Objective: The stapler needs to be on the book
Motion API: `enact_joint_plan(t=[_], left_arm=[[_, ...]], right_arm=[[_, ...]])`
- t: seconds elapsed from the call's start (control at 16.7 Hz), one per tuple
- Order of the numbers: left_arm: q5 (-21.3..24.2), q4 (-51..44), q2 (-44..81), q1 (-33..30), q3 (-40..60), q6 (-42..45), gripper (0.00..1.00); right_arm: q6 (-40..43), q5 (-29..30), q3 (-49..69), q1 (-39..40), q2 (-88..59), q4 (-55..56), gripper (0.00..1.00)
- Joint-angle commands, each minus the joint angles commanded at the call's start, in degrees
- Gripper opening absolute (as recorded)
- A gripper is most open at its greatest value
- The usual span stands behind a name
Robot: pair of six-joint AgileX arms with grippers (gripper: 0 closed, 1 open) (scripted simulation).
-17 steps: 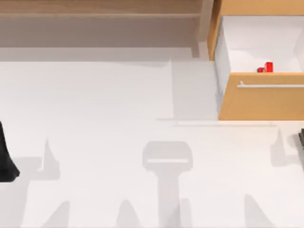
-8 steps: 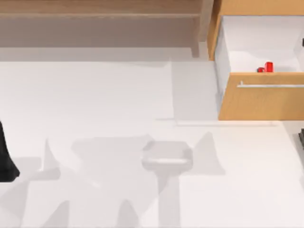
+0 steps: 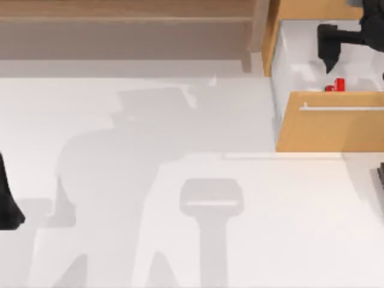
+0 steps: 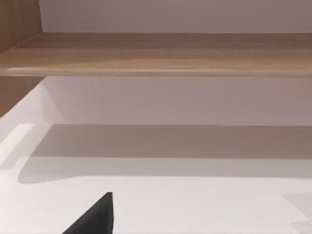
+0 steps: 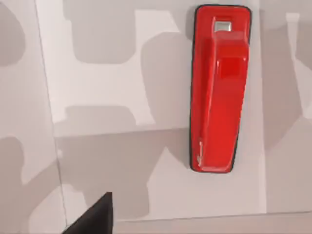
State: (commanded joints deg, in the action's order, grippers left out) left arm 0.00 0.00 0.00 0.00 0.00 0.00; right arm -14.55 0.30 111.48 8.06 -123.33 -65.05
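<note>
Small bright red stapler with an upright block and a lower dark-red part, lay on the white floor of the open wooden drawer at the worktop's far right, just behind the light-wood drawer front with its slim silver handle. Seen from the right wrist camera as a long glossy red body with a small metal square near one end, resting flat on the white drawer bottom. Right black gripper hung over the drawer's interior, above and slightly behind the stapler, not touching it; whether its fingers were apart or together could not be told. Left black gripper sat parked at the left edge of the white worktop, well apart from the drawer, finger state likewise not to be told. Broad grey shadows spread across the worktop's middle. Long wooden shelf ran along the back, seen also from the left wrist camera.
</note>
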Motion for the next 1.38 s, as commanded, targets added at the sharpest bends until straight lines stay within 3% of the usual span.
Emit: enact_joint_plan(t=[0.42,1.38], left_arm=[[0.0,0.0,0.0,0.0,0.0,0.0,1.00],[0.0,0.0,0.0,0.0,0.0,0.0,1.00]], right_arm=[[-1.4,1.4,16.9,-0.1,-16.0,-8.5,1.00],[-1.4,1.5,9.1,0.0,-14.5,-2.5,1.00]])
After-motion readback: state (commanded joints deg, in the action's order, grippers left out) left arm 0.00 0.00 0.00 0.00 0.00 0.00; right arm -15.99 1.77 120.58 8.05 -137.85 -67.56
